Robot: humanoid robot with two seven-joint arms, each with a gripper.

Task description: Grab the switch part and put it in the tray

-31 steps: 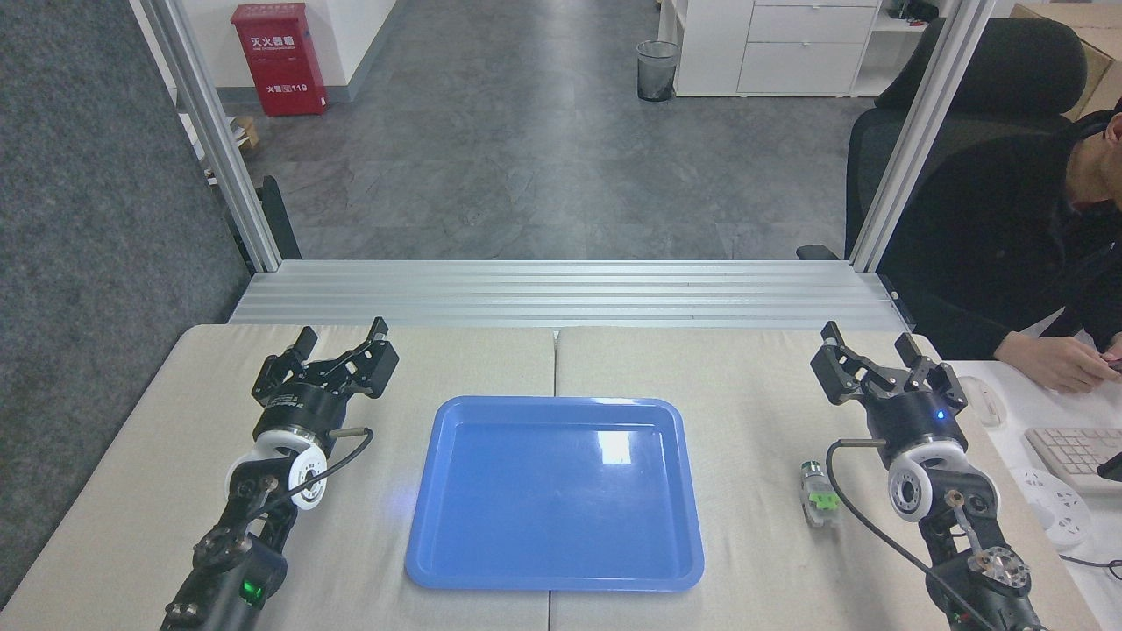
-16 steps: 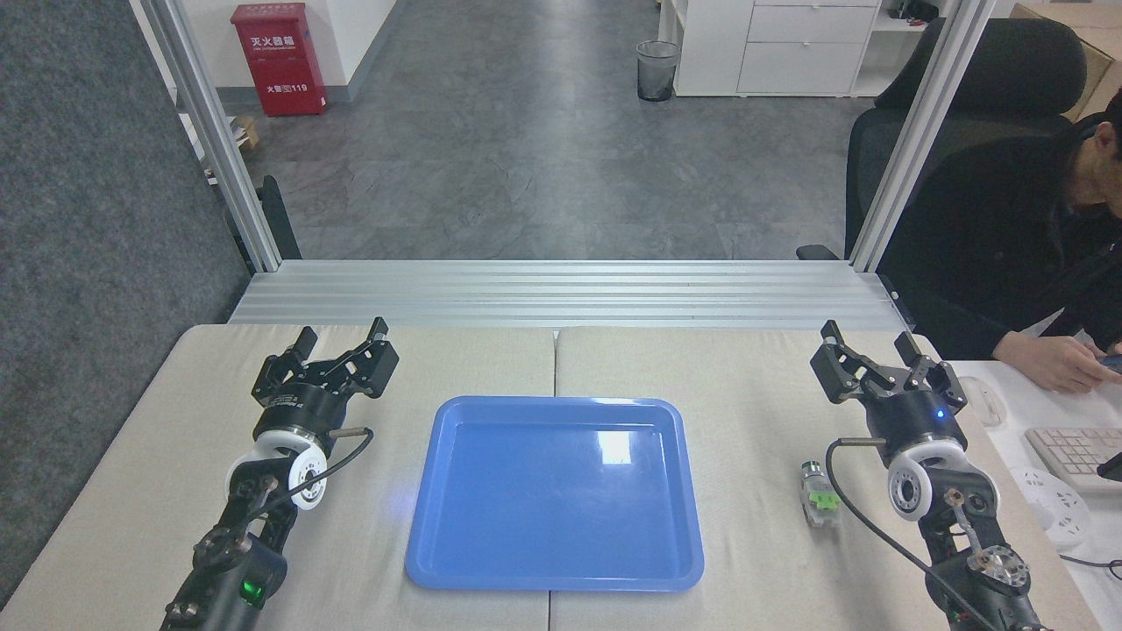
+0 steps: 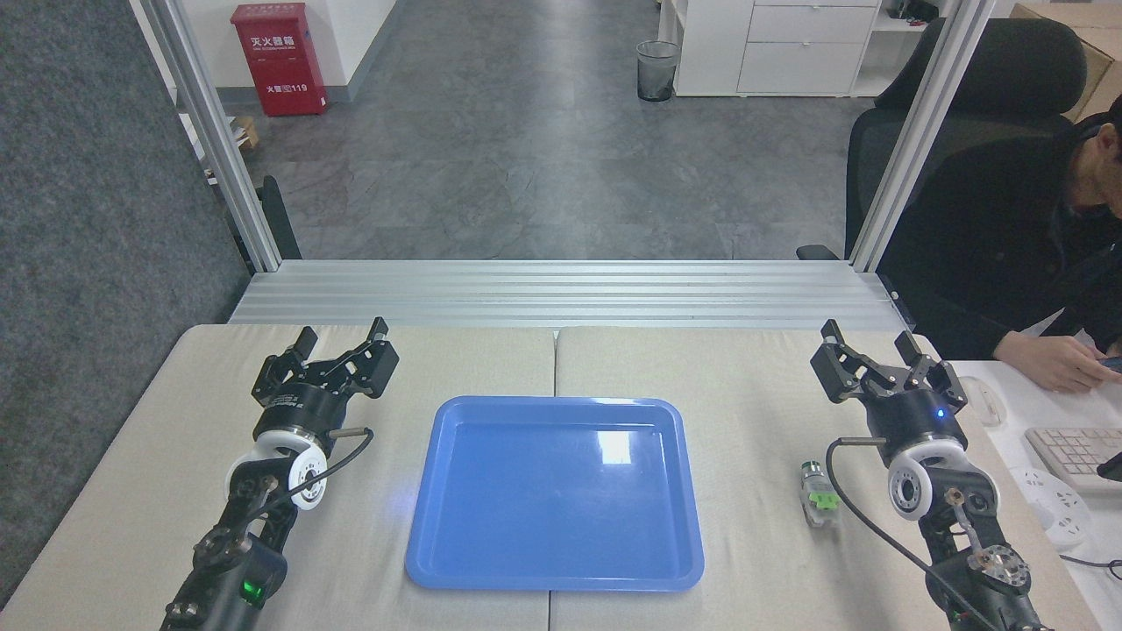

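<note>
From the head view, the switch part [image 3: 818,496] lies on the beige table [image 3: 754,377], to the right of the blue tray [image 3: 554,491] and clear of its rim. It rests lengthwise, its dark round end pointing away from the robot and its green middle piece facing up.

The right gripper [image 3: 868,343] sits farther back on the table than the part and a little to its right, near it but not touching. Its two fingers are spread apart with nothing between them. The part lies beside the white wrist joint of the right arm, just left of the black cable that loops off that arm.

The left gripper [image 3: 340,336] is on the other side of the tray, well apart from the part. Its fingers are also spread, holding nothing.

The tray sits in the middle of the table between the two arms, nothing inside it, a bright reflection on its glossy floor.

At the right edge a person [image 3: 1034,254] in dark clothing sits at a white desk with a keyboard [image 3: 1074,451].
</note>
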